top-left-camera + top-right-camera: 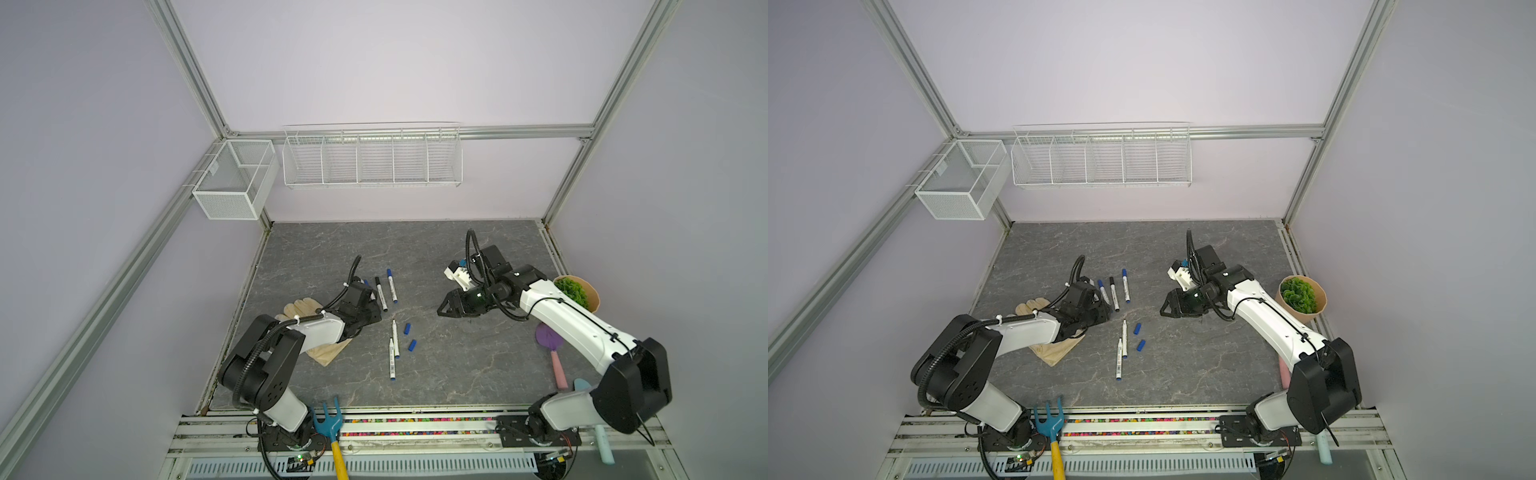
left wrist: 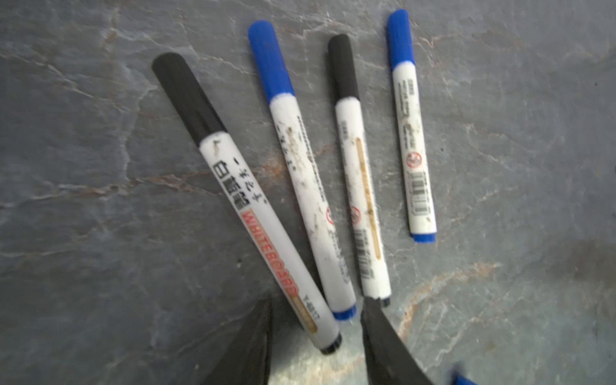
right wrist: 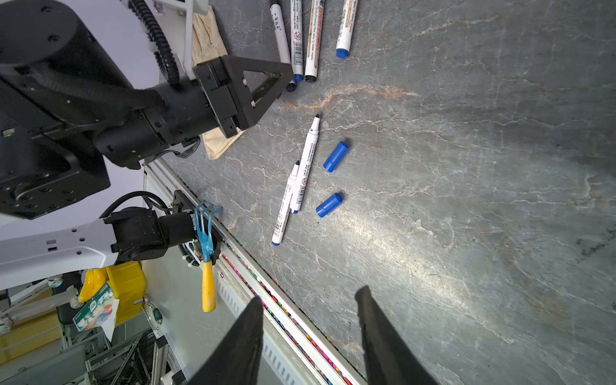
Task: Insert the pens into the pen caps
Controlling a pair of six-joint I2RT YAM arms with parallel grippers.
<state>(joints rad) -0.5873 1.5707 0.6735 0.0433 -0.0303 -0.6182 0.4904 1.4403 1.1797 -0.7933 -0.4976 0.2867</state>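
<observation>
Left gripper (image 2: 316,300) jaws, parted and empty, frame my view of four capped pens (image 2: 311,200) fanned together. Nearby, two uncapped pens (image 3: 307,160) lie touching, just beside two loose blue caps (image 3: 335,156). Right gripper (image 3: 310,293) hovers apart, parted, empty. I judge four done, two remaining.

The surface (image 1: 457,374) carries two black-capped pens (image 2: 263,213), two blue-capped pens (image 2: 306,186) and two uncapped pens (image 3: 308,163), six in all. Two loose blue caps (image 3: 336,156) lie beside the uncapped pair. There are also one glove (image 1: 328,353), one potted plant (image 1: 575,291), one purple trowel (image 1: 546,336), and one garden fork (image 1: 330,424) at the near edge. One mesh basket (image 1: 232,183) and one wire rack (image 1: 372,160) hang on the walls.
</observation>
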